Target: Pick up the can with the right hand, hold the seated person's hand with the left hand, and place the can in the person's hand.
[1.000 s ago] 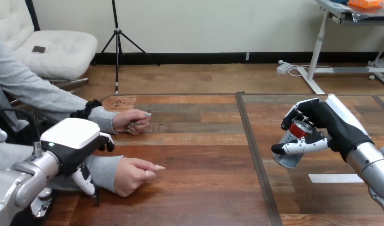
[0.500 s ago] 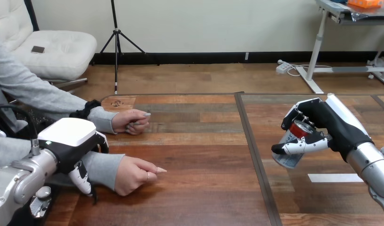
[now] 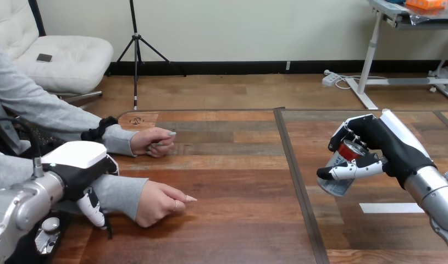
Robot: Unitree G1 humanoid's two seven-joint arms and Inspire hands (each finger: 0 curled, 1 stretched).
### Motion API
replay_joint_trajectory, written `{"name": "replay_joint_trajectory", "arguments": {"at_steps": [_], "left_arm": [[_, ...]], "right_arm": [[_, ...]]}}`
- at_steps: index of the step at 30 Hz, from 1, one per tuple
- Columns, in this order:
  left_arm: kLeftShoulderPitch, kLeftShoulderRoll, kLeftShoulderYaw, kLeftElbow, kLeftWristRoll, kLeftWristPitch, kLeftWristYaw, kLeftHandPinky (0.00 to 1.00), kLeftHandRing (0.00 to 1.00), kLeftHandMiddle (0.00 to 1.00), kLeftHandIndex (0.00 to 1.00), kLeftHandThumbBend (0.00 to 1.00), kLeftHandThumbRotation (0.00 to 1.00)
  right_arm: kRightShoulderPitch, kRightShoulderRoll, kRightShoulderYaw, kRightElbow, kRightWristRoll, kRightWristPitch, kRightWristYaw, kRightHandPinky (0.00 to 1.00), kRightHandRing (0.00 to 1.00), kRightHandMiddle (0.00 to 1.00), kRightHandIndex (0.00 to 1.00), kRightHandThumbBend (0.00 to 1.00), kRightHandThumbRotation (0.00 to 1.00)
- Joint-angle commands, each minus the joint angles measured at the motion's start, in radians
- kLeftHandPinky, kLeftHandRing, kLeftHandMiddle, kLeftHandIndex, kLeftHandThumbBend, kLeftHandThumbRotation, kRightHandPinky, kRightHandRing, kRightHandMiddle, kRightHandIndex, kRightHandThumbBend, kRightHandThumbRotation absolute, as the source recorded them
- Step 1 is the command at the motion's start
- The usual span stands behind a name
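Observation:
My right hand (image 3: 383, 146) is shut on a silver can (image 3: 338, 175) with a red top, holding it tilted above the right part of the table. My left hand (image 3: 78, 164) is at the lower left, over the grey sleeve of the person's nearer forearm, behind the wrist. The person's nearer hand (image 3: 161, 203) rests on the table, loosely closed with one finger pointing right. Farther back lies the person's other hand (image 3: 154, 142), also loosely closed on the wood. A wide stretch of table separates the can from both of the person's hands.
A dark seam (image 3: 298, 187) runs front to back down the wooden table (image 3: 238, 220) between the person's hands and the can. A white strip of tape (image 3: 391, 208) lies on the table under my right forearm.
My left hand has slid left and a little lower along the person's nearer forearm. The person's nearer hand has edged slightly right. My right hand and the can have not moved.

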Motion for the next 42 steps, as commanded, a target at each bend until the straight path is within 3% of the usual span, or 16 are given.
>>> {"name": "replay_joint_trajectory", "arguments": {"at_steps": [1, 14, 28, 34, 38, 42], "left_arm": [[-0.028, 0.001, -0.019, 0.01, -0.007, 0.007, -0.017, 0.31, 0.39, 0.48, 0.5, 0.93, 0.0], [-0.018, -0.004, -0.013, 0.006, -0.03, -0.01, -0.003, 0.22, 0.28, 0.37, 0.4, 0.87, 0.0], [-0.004, -0.008, 0.011, 0.003, -0.078, -0.047, 0.032, 0.18, 0.24, 0.31, 0.33, 0.81, 0.0], [0.0, -0.009, 0.014, 0.013, -0.089, -0.077, 0.088, 0.16, 0.22, 0.29, 0.29, 0.78, 0.0], [0.003, -0.011, 0.015, 0.028, -0.087, -0.108, 0.162, 0.16, 0.22, 0.28, 0.28, 0.79, 0.0], [0.006, -0.014, 0.02, 0.032, -0.096, -0.117, 0.19, 0.15, 0.2, 0.26, 0.26, 0.79, 0.0]], "right_arm": [[-0.067, -0.013, -0.028, -0.032, 0.028, -0.032, -0.011, 0.33, 0.37, 0.41, 0.41, 0.84, 0.0], [-0.066, -0.012, -0.029, -0.029, 0.026, -0.031, -0.016, 0.33, 0.37, 0.41, 0.42, 0.84, 0.0], [-0.068, -0.01, -0.032, -0.022, 0.031, -0.032, -0.01, 0.33, 0.37, 0.41, 0.42, 0.84, 0.0], [-0.07, -0.011, -0.03, -0.019, 0.028, -0.033, -0.01, 0.33, 0.36, 0.41, 0.42, 0.84, 0.0], [-0.07, -0.01, -0.03, -0.02, 0.026, -0.026, -0.013, 0.33, 0.36, 0.41, 0.42, 0.84, 0.0], [-0.071, -0.01, -0.029, -0.024, 0.025, -0.019, -0.014, 0.33, 0.37, 0.41, 0.42, 0.84, 0.0]]}}
